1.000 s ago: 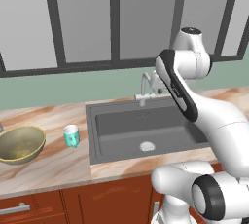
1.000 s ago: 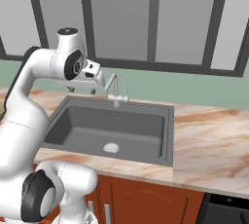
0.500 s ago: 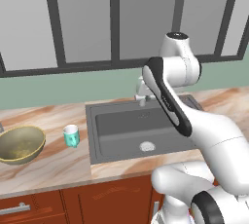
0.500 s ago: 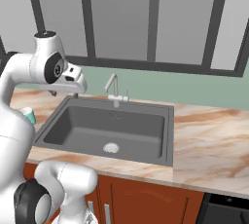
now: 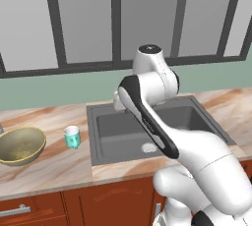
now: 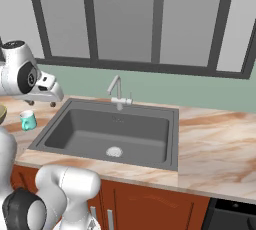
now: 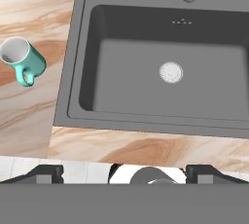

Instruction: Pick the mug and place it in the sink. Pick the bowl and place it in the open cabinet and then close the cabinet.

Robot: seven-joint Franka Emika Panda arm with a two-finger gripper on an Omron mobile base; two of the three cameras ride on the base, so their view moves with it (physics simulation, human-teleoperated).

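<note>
The small teal mug [image 5: 72, 136] stands upright on the marble counter just left of the dark grey sink [image 5: 123, 139], and the wide olive-gold bowl [image 5: 19, 145] sits further left. My gripper [image 6: 41, 104] hangs open above the sink's left rim, a little right of the mug [image 6: 28, 120]. In the hand view the fingertips [image 7: 46, 173] stand far apart with nothing between them. There the mug [image 7: 22, 58] lies to the upper left, with its handle turned toward the camera, and the sink [image 7: 146, 86] lies ahead. The cabinet is out of view.
A curved silver faucet [image 6: 116, 91] rises behind the basin, and a round drain [image 7: 171, 72] sits in its floor. Bare marble counter [image 6: 215, 144] stretches to the right of the sink. Reddish-brown drawers [image 5: 29, 210] run below the counter. Dark-framed windows line the wall.
The arm has swung left, from over the faucet to the sink's left rim near the mug. The jaws stayed open. Mug and bowl have not moved.
</note>
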